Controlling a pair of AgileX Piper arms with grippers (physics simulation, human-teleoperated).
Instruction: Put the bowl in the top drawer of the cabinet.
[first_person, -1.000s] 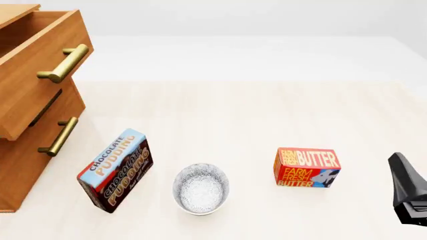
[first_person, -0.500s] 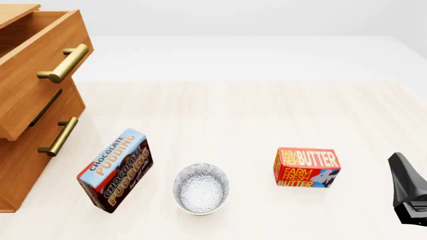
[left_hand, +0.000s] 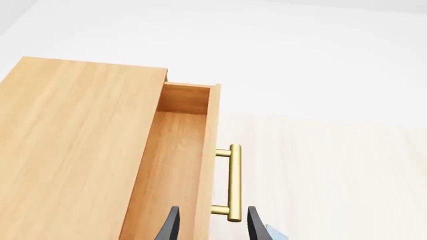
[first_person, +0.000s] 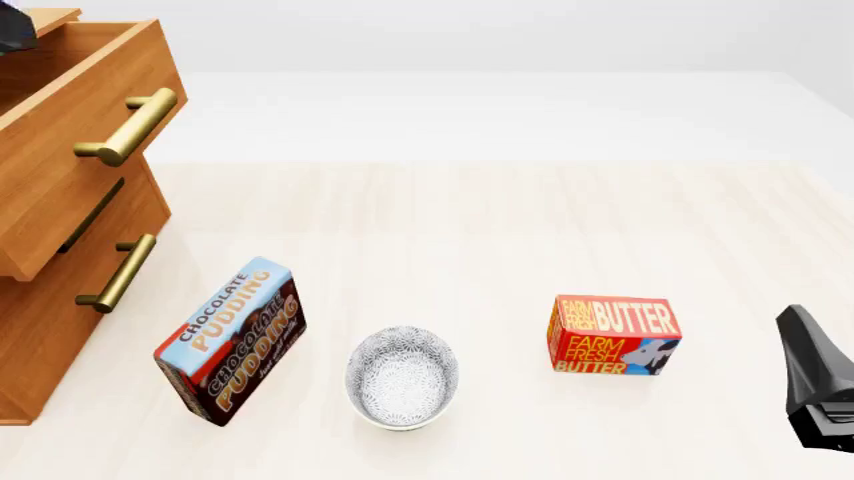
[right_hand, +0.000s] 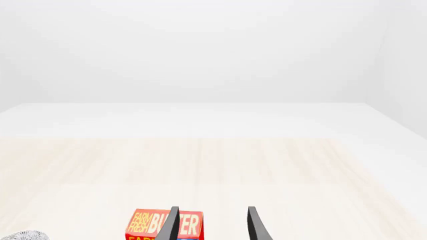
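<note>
The top drawer (first_person: 80, 120) of the cabinet (first_person: 54, 330) stands pulled out. The bowl (first_person: 402, 377) sits ungrasped on the table (first_person: 534, 230), between pudding box (first_person: 230, 340) and butter box (first_person: 614, 335). Both the left gripper (left_hand: 210, 225) and right gripper (right_hand: 212, 225) are empty, jaws spread; picking and placing remain.

I see bright, even, diffuse light in all three views; only faint soft shadows on the pale wooden desk (first_person: 534, 230), a mild sheen on the brass bar handle (first_person: 128, 127), everything sharp, no blur
</note>
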